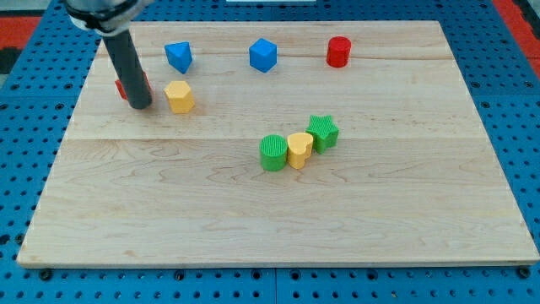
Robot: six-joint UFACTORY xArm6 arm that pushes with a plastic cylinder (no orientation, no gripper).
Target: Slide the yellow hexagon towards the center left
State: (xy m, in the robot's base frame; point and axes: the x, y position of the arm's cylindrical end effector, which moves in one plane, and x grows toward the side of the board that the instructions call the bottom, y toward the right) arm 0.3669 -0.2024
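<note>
yellow hexagon [179, 96]: upper left of wooden board [278, 228], sitting flat
my tip [140, 106]: on board just left of the hexagon, small gap btwn; bare rod, nothing held
red block [122, 87]: behind rod (mostly hidden, shape unclear)
blue blocks: 2 near top edge, [178, 57] & [262, 55]
red cylinder [338, 51]: top right
center row: green cylinder [272, 153], yellow block [299, 149], green star [322, 133], touching

Left of yellow hexagon [179, 96]: blocked by my tip [140, 105]; red block [123, 86] behind it
Worktop [169, 219] below: open
Above: blue block [178, 57] near
</note>
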